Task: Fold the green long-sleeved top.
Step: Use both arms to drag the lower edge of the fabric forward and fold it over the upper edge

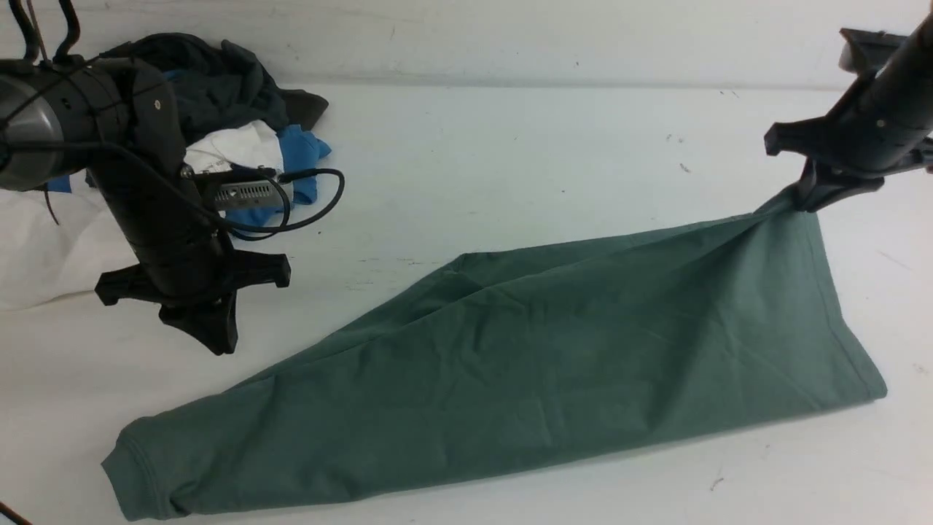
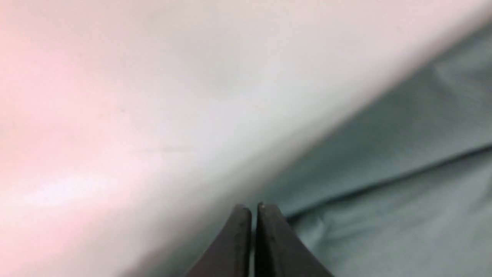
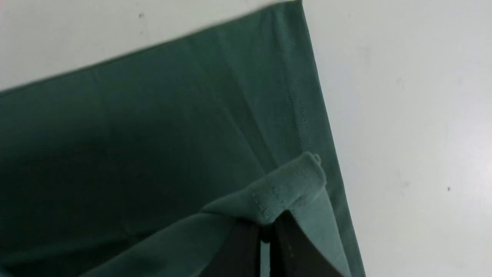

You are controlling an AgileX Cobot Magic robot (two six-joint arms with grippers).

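Observation:
The green long-sleeved top (image 1: 547, 350) lies on the white table as a long band, with a ribbed cuff (image 1: 135, 467) at the near left. My right gripper (image 1: 805, 200) is shut on the top's far right corner and holds it slightly raised. The right wrist view shows the green top (image 3: 153, 134) with its stitched edge bunched between the jaws of the right gripper (image 3: 265, 227). My left gripper (image 1: 222, 343) hangs shut and holds nothing, just off the top's far left edge. In the left wrist view, the left gripper (image 2: 253, 209) points at the top's edge (image 2: 384, 192).
A pile of garments sits at the back left: dark grey (image 1: 219, 80), white (image 1: 240, 149) and blue (image 1: 302, 157). A white cloth (image 1: 44, 248) lies at the left edge. Bare table (image 1: 510, 160) stretches behind the top.

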